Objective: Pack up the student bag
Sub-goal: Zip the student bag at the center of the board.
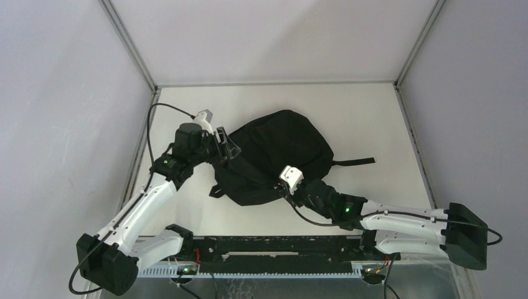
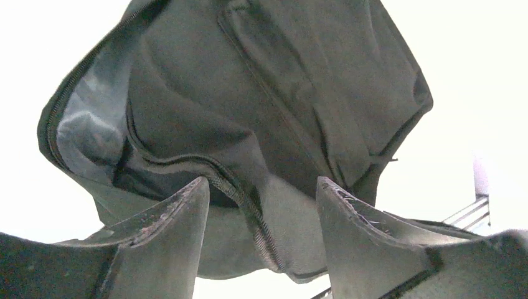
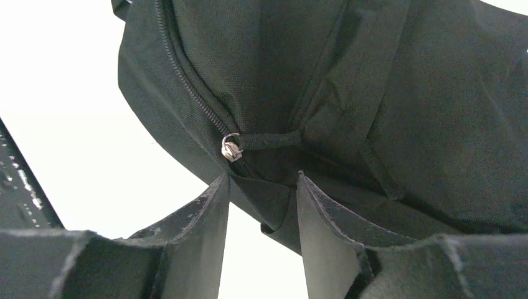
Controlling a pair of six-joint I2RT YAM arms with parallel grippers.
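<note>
At the left gripper (image 2: 261, 187): open wide, with nothing pinched. Just past its two dark fingers (image 2: 168, 230), the black cloth of the student bag (image 1: 280, 143), with a zip (image 2: 240, 199) curving down through the gap. Shiny grey lining (image 2: 81, 124) showing on the left, where the zip gapes. Cannot tell if touching the cloth or just short of it.

At the right gripper (image 3: 261, 180): open too, but with a smaller gap. A folded edge of the bag poking down between the two fingers, loose, not squeezed. Right above the gap, a little silver zip pull (image 3: 231, 149) with a black cloth tab (image 3: 271, 140) looped through it.

Seen from above: the bag lying on the white table (image 1: 373, 118), near the middle, round and lumpy. Left gripper at the bag's left side, right gripper at its near edge. One thin black strap (image 1: 356, 162) sticking out to the right, flat on the table. Pale grey walls (image 1: 62, 93) all round.
</note>
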